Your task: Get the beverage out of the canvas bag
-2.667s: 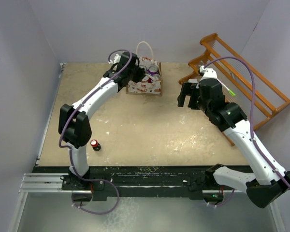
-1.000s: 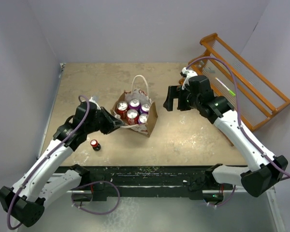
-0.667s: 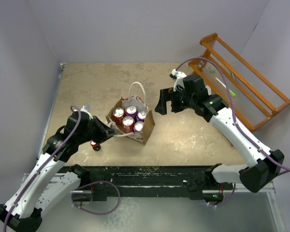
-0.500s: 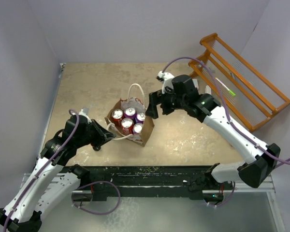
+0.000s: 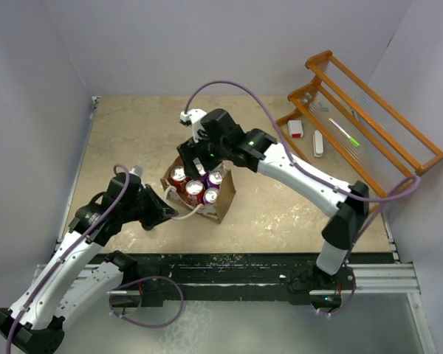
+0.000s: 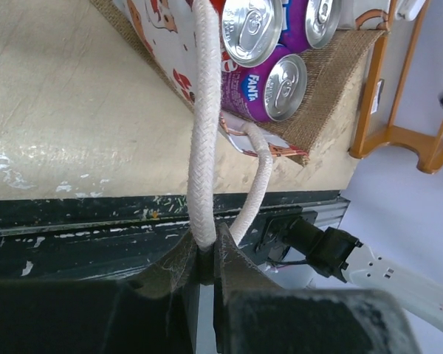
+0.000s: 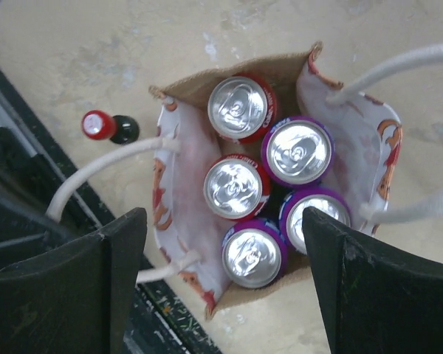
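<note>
Swung inward, the splayed right gripper (image 7: 223, 228) is covering the tan-and-white canvas bag's (image 7: 179, 162) far edge from above. The left gripper (image 6: 205, 254) is clamping its white rope handle (image 6: 201, 133).

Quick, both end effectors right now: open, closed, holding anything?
Left end effector: closed on the white rope handle of the tan-sided printed canvas bag.
Right end effector: open, holding nothing, above the bag's red and purple cans.

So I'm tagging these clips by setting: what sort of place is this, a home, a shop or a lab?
Most likely a lab test cell: robot arms bolted to a black rail, plain walls boxing in a scuffed tabletop, and a canvas bag of cans as a prop.
</note>
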{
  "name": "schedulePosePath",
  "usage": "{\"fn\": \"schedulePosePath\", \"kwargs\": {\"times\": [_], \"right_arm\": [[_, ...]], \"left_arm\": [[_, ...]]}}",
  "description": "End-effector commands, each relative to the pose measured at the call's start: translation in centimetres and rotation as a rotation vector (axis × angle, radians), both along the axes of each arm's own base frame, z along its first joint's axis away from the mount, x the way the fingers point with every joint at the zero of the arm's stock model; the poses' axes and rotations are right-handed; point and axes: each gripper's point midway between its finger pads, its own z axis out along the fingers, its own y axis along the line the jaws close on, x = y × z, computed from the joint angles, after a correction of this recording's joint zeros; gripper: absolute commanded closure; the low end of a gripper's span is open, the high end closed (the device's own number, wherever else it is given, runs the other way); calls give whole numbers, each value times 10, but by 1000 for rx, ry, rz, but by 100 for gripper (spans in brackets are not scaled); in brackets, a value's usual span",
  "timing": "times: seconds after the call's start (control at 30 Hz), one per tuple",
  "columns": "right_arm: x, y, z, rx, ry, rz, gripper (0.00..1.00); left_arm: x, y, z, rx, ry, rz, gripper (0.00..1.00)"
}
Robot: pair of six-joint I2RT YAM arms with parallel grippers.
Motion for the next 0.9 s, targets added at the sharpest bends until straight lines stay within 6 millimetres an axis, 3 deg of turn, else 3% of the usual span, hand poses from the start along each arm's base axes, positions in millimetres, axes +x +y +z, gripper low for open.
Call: {"fn": "schedulePosePath", "kwargs": {"times": [0.0,0.33,0.47,0.87], "right_arm": [[22,14,4,-85,-105,-1,15],[40,47,-35,-238,-159,41,18],[47,52,-47,-272,-168,45,24],[43,82,-78,-289,-171,105,28]], "left_arm": [[-5,3,1,28,7,-22,100],[1,6,-1,112,46,-49,100],[0,7,0,126,52,-55,100],[-8,16,1,186,67,-93,100]]}}
